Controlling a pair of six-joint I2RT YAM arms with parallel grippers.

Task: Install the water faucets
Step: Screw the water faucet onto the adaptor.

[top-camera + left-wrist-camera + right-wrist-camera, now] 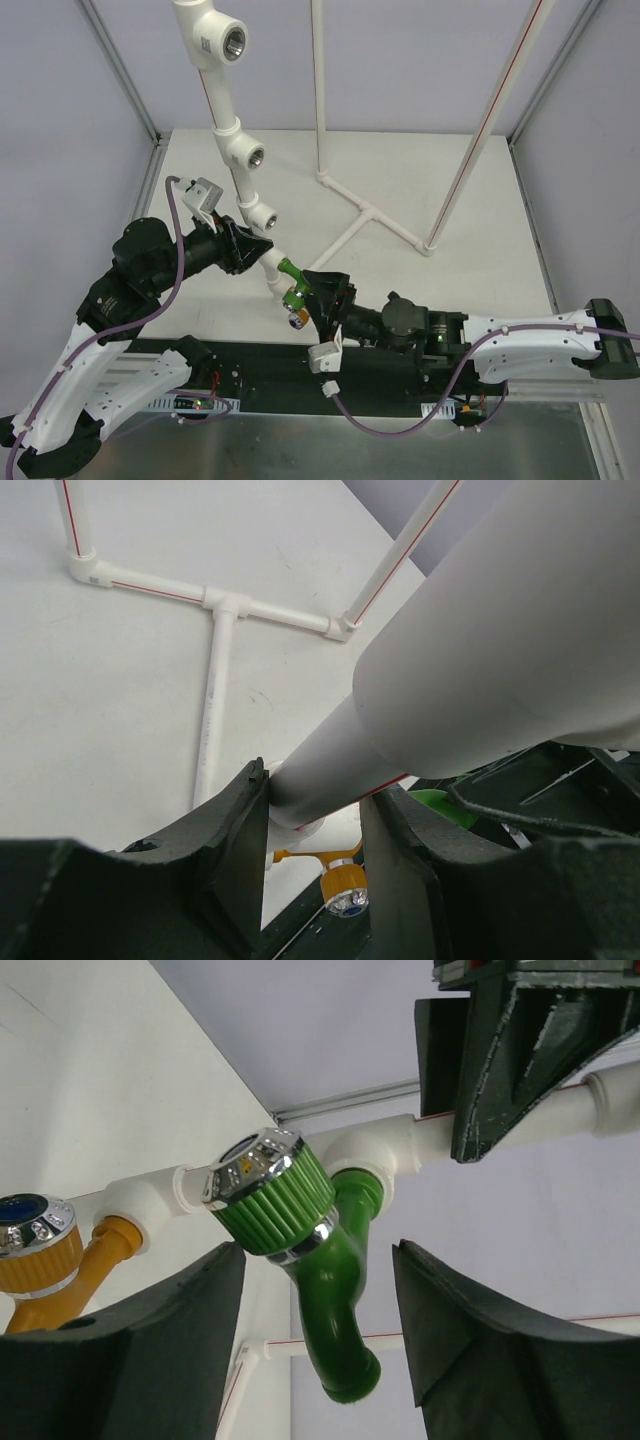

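Observation:
A green faucet [289,273] and an orange faucet [297,300] sit in the two lowest tee fittings of a slanted white pipe [225,110]. My left gripper [254,248] is shut on that pipe just above them. In the left wrist view its jaws [320,785] clamp the pipe [330,765], with the orange faucet [345,882] below. My right gripper [311,294] is open and straddles the green faucet. In the right wrist view, gaps show on both sides of the green spout [335,1310] between its fingers [200,1310]. The orange faucet [45,1255] is at the left.
Three empty tee fittings with metal threads [232,42] [254,155] [268,217] sit higher on the pipe. A second white pipe stand with a T-shaped base [368,215] rises behind. Aluminium enclosure posts [120,70] border the white table [480,200].

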